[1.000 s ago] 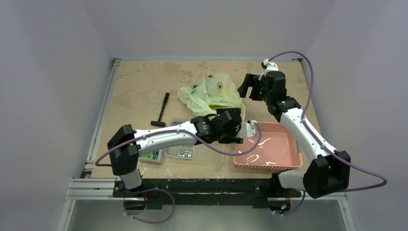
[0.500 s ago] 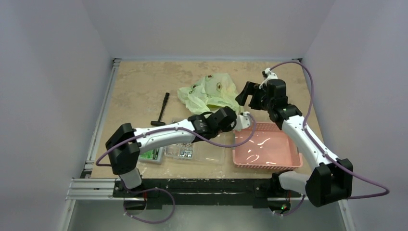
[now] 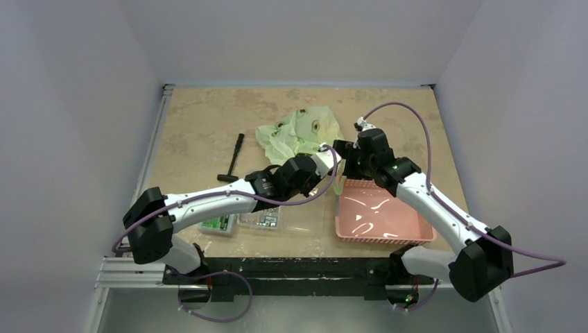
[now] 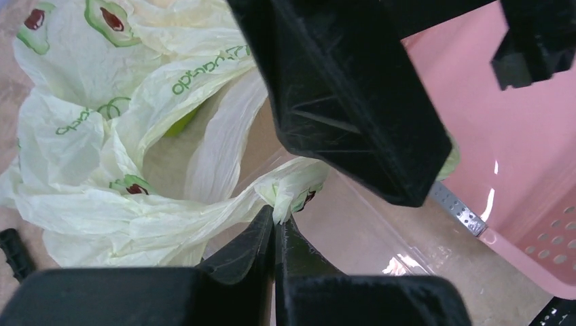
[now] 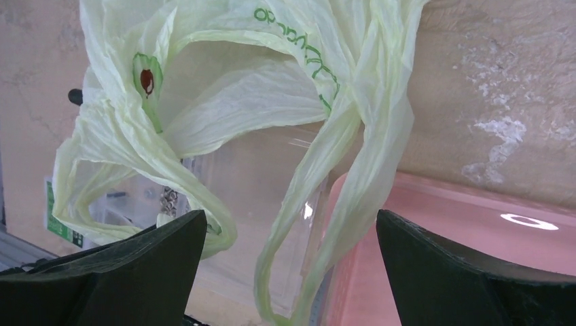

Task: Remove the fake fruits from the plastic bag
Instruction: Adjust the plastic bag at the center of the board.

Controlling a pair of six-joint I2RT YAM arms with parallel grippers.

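1. Nearest me, the clear compartment box (image 3: pixel 267 220) lies along the near edge of the tabletop (image 3: pixel 201 125). The pink basket (image 3: pixel 388 222) sits just beside it on the right.
2. My two arms meet over the basket's far-left corner. The left gripper (image 4: pixel 275 219) has its fingers clenched on a bunched fold of the plastic bag (image 3: pixel 299 133), at the rim by its mouth.
3. The right gripper (image 5: pixel 289 227) has its fingers spread wide, grasping nothing. The bag's loop handles hang down between them, and I cannot tell whether they brush the fingers.
4. The bag lies crumpled mid-tabletop, just beyond both grippers. Its long axis runs from the pinched near-right corner toward the far left. The mouth gapes toward the near right, facing the basket.
5. Of the fake fruits (image 4: pixel 182 121) I see only a sliver of bright green inside the mouth, and I cannot tell which piece it is.
6. A black hammer-like tool (image 3: pixel 232 158) lies left of the bag and apart from it, its handle pointing away from me.
7. Beyond the bag, bare tabletop runs to the far edge at the wall, and there is more open surface on the far right.
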